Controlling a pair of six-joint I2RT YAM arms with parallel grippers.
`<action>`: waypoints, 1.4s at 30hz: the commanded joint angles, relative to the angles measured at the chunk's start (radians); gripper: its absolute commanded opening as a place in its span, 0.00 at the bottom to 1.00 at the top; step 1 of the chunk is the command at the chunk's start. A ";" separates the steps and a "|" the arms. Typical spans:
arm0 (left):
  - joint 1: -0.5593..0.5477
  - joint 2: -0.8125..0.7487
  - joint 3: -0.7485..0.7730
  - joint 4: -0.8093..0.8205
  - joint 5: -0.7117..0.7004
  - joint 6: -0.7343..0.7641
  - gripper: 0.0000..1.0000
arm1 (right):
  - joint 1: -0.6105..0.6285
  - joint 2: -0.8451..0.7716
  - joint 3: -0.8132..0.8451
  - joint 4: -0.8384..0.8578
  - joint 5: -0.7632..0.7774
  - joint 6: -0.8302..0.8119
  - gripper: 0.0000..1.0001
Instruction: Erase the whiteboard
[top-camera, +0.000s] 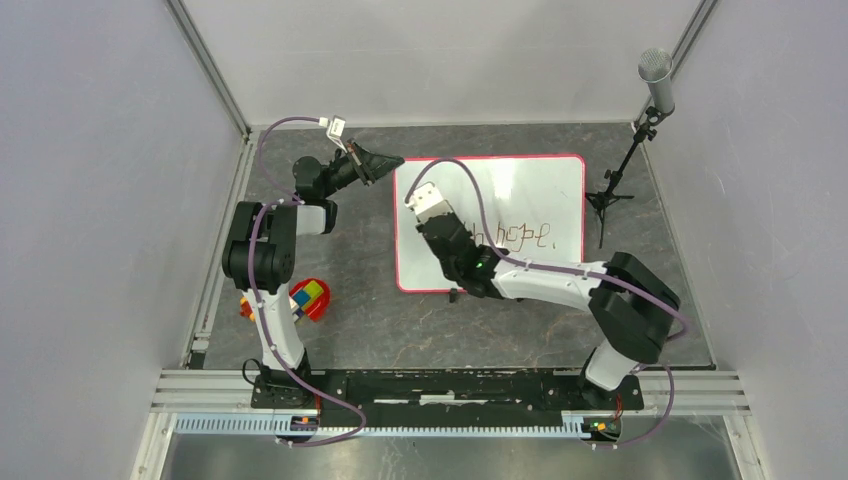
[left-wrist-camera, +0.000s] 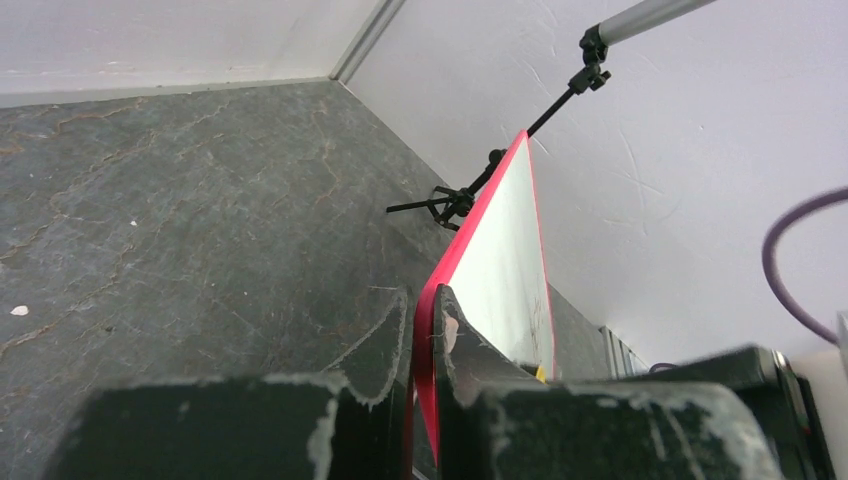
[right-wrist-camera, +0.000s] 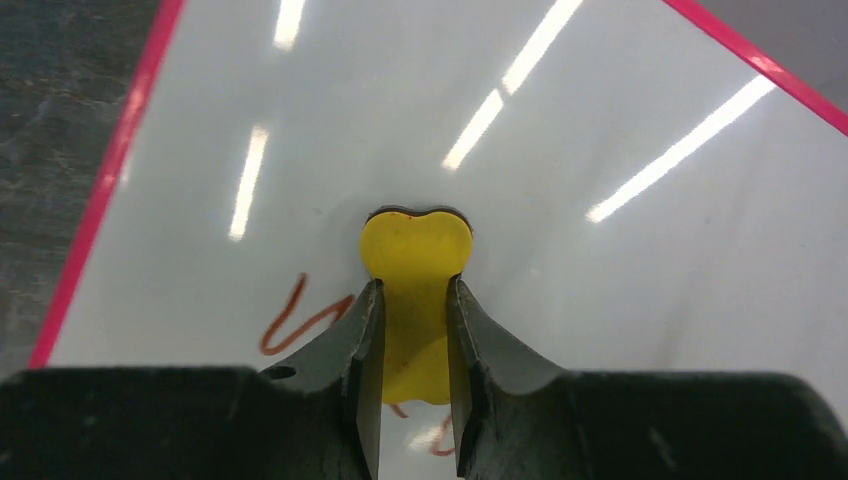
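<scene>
The whiteboard (top-camera: 520, 205) stands tilted up on the dark table, white with a red-pink frame, with brown handwriting (top-camera: 520, 236) across its middle. My left gripper (top-camera: 388, 162) is shut on the board's frame at its far left corner; the left wrist view shows the red edge (left-wrist-camera: 470, 240) pinched between the jaws (left-wrist-camera: 424, 330). My right gripper (top-camera: 425, 203) is over the board's left part, shut on a yellow eraser (right-wrist-camera: 414, 300) whose dark pad rests on the white surface. Brown marker strokes (right-wrist-camera: 300, 318) lie beside and under the eraser.
A microphone on a black tripod stand (top-camera: 625, 160) stands just off the board's right edge. A red bowl with coloured blocks (top-camera: 308, 297) sits at the left by the left arm's base. Grey walls close the table on three sides.
</scene>
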 joint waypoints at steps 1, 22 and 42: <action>-0.017 -0.061 0.002 0.016 0.025 0.058 0.02 | 0.092 0.149 0.049 -0.033 -0.098 0.004 0.19; -0.019 -0.075 -0.006 -0.006 0.024 0.081 0.02 | -0.048 -0.169 -0.371 0.161 0.167 0.270 0.18; -0.031 -0.075 0.009 -0.052 0.024 0.114 0.02 | 0.040 -0.036 -0.218 0.222 0.236 0.241 0.18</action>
